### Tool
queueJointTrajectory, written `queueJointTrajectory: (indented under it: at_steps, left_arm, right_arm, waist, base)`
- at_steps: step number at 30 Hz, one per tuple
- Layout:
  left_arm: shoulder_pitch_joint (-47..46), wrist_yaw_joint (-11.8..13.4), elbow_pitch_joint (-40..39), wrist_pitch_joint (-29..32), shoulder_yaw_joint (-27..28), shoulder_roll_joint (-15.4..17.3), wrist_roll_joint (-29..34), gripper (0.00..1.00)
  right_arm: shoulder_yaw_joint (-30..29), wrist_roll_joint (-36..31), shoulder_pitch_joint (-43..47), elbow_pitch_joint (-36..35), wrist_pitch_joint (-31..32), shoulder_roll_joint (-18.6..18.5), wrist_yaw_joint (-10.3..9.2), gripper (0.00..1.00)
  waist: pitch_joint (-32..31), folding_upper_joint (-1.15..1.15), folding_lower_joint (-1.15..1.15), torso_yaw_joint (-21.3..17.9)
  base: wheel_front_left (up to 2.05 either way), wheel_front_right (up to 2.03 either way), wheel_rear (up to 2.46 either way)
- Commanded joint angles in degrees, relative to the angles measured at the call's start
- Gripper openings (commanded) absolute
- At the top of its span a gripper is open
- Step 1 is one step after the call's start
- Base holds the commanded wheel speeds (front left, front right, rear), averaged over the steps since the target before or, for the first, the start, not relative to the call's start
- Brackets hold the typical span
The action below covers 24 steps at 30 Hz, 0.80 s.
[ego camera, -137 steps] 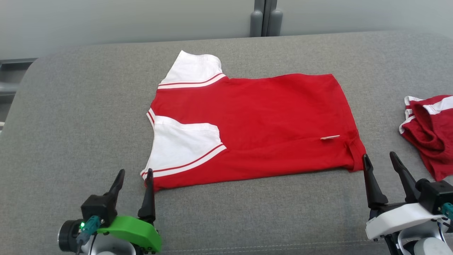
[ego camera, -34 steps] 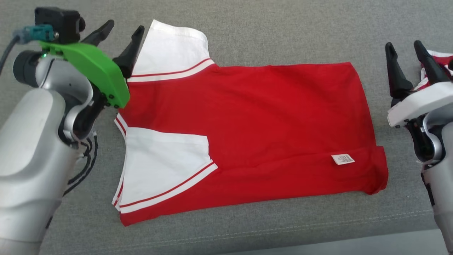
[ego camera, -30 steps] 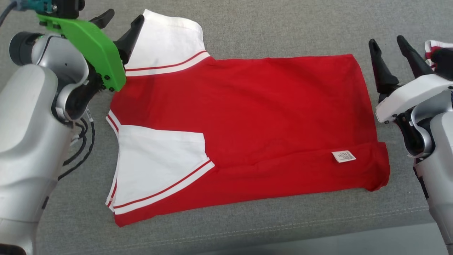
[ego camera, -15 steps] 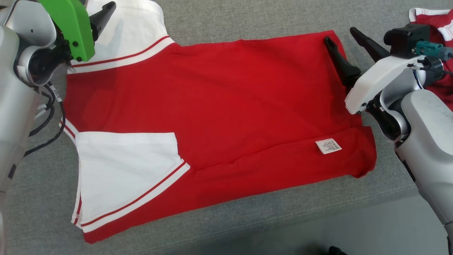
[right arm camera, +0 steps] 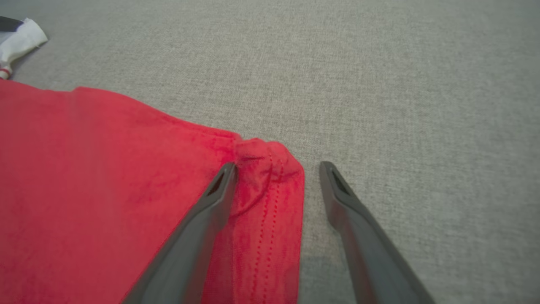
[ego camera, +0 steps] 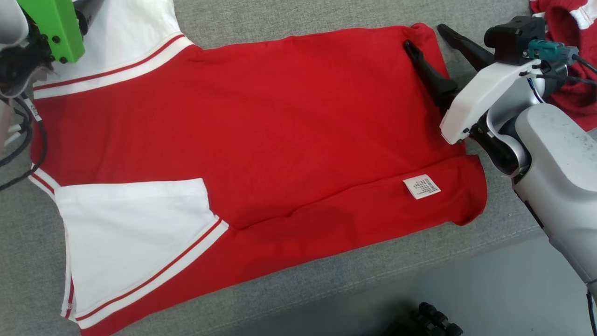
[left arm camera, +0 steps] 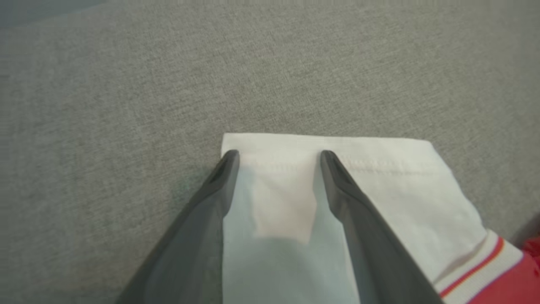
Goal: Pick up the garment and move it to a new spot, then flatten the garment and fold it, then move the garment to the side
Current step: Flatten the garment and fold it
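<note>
Near edge: the grey cushion (ego camera: 326, 275) ends in a stitched seam, with darker floor below it.
Garment: the red T-shirt (ego camera: 289, 116) lies spread across the middle of the cushion, neck to the left and hem to the right.
Done, as judged: it is placed and flattened. The nearest long edge is turned in, showing the care label (ego camera: 421, 186), and the near white sleeve (ego camera: 135, 233) is folded over the red body.
Left to do, as judged: the far half is not folded in, the far sleeve (ego camera: 130, 28) sticks out past the body, and the move to the side is not made.
Step in hand, as judged: both arms are lining up on the far edge for the second fold.
Right gripper (right arm camera: 278, 165): jaws wide apart and holding nothing. One finger rests on the red cloth beside the bunched far hem corner (right arm camera: 274, 190), and the other stands over bare cushion, so the corner sits between them.
Left gripper (left arm camera: 279, 153): jaws equally wide and empty, with the tips straddling the far sleeve's hemmed end. Whether they press on it I cannot tell.
Farthest: a second red garment (ego camera: 569, 93) lies crumpled beyond the right arm, apart from the shirt.
</note>
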Motion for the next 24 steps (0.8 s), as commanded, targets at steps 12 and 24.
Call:
queueJointTrajectory:
  at_steps: [12, 24]
  left_arm:
    - [-1.1, 0.2, 10.0, 5.3, -3.2, -1.4, -1.1, 0.59]
    - [-3.8, 0.2, 8.6, -0.1, -4.3, -3.3, -0.1, 0.0]
  right_arm:
    - [3.9, 3.8, -1.4, -0.2, -0.7, -1.4, -0.02, 0.0]
    - [4.4, 6.6, -2.1, -1.0, -5.1, -3.1, -0.05, 0.0]
  waist:
    - [0.5, 0.0, 0.0, -0.3]
    - [-1.5, 0.0, 0.0, 0.7]
  base:
    - [0.0, 0.0, 0.0]
    - [0.0, 0.0, 0.0]
